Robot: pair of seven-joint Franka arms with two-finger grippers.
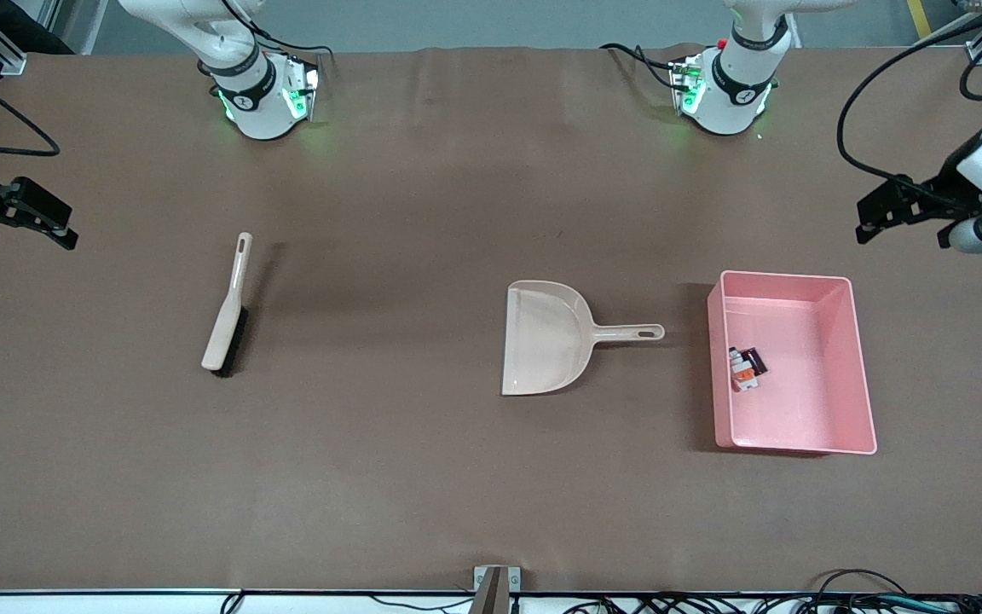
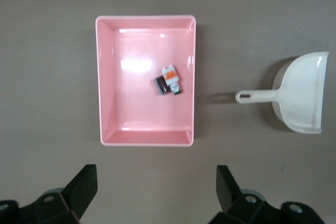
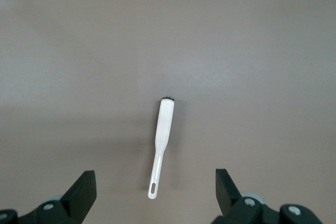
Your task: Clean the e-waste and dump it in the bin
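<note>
E-waste (image 1: pixel 747 367): two small parts, one white with orange and green marks, one dark, touching each other inside the bin (image 1: pixel 857 358), near the wall facing the dustpan (image 1: pixel 546 338). One bin, toward the left arm's end of the desk (image 1: pixel 423 477). One dustpan just beside it, handle pointing at the bin, seemingly empty. One brush (image 1: pixel 228 307) well apart, toward the right arm's end. Wide bare desk between brush and dustpan. Left gripper (image 1: pixel 898 209) and right gripper (image 1: pixel 18 217) are over the desk's ends, jaws wide apart, holding nothing.

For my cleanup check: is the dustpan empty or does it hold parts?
Empty: the dustpan shows only bare beige inside; both e-waste parts lie in the pink bin.
</note>
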